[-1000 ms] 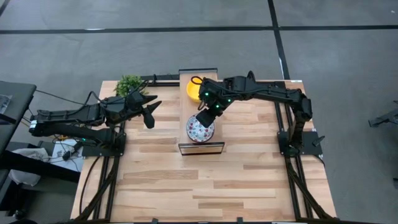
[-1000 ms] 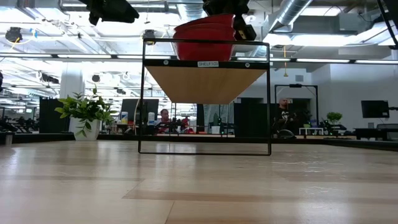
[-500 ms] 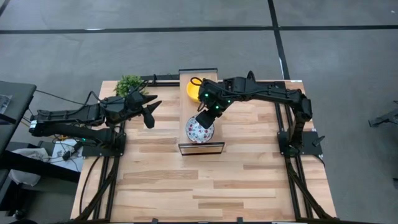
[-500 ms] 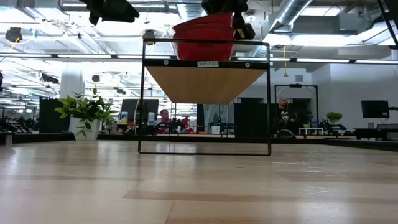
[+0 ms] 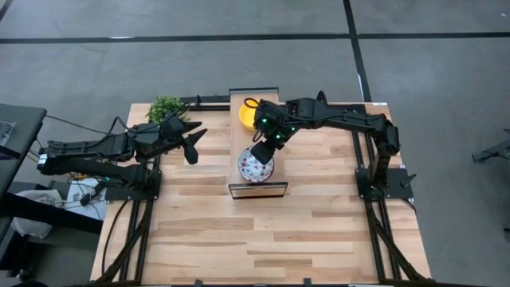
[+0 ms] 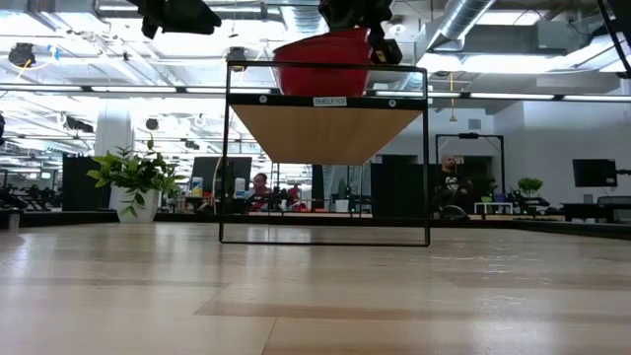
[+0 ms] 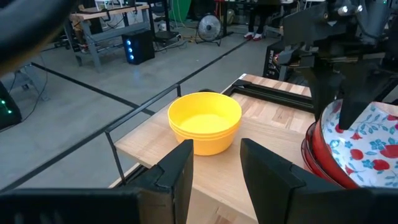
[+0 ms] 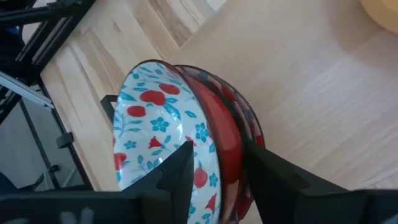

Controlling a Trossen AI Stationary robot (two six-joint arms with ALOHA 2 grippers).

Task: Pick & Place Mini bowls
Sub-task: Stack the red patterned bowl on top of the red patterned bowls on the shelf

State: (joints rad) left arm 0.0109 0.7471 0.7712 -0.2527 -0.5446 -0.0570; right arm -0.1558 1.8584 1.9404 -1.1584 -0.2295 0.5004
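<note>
R tool [image 5: 260, 151] angled over floral bowls [image 5: 256, 166].

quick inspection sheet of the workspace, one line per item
surface: wooden table, with a raised black-framed shelf at its far middle
job's things: stack of yellow bowls and stack of floral bowls, both on the shelf; top floral bowl sits tilted
clutter: small potted plant at the far left corner
grippers: left gripper open, hanging left of the shelf; right gripper straddling the top floral bowl's rim, fingers apart
cables: bundles along both table sides
surroundings: grey floor; open workshop with people beyond
</note>
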